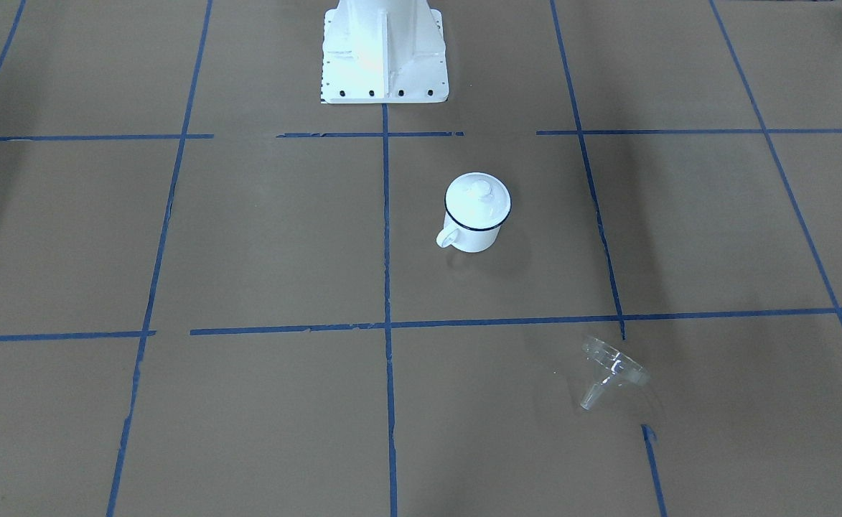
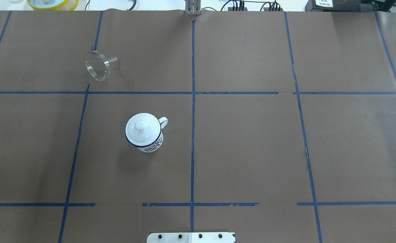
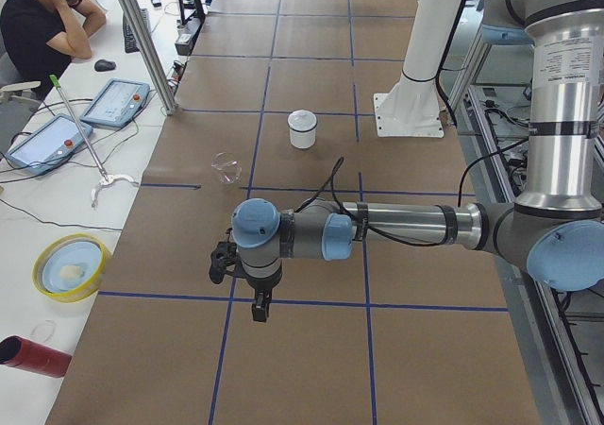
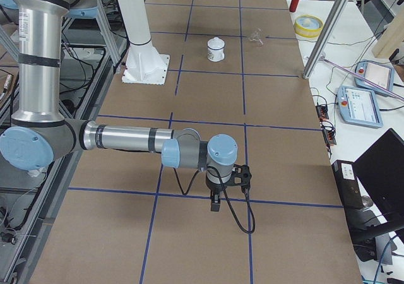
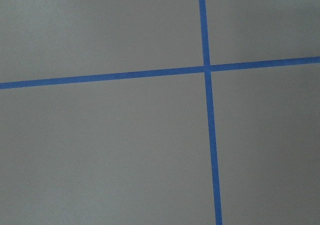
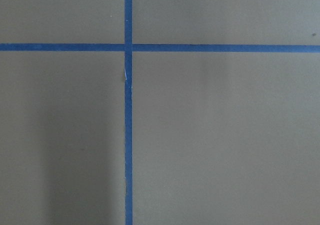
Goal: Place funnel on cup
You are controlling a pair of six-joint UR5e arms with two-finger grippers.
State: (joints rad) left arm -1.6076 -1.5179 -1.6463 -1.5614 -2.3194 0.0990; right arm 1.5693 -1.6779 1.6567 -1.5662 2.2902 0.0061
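Note:
The cup (image 1: 472, 233) is a white enamel mug with a dark blue rim, standing upright near the table's middle, with a white knobbed lid (image 1: 479, 194) on it. It also shows in the overhead view (image 2: 152, 145). The clear funnel (image 1: 611, 370) lies on its side on the brown paper, apart from the cup, at the far left in the overhead view (image 2: 98, 65). My left gripper (image 3: 257, 307) hangs over the table's left end, far from both; I cannot tell if it is open. My right gripper (image 4: 215, 205) hangs over the right end; I cannot tell its state. Both wrist views show only paper and blue tape.
The robot's white base (image 1: 385, 50) stands at the table's near edge. A yellow bowl (image 3: 68, 266), a red cylinder (image 3: 33, 354), tablets and a seated person (image 3: 47, 19) are beyond the far edge. A metal post (image 3: 142, 38) stands at the far edge.

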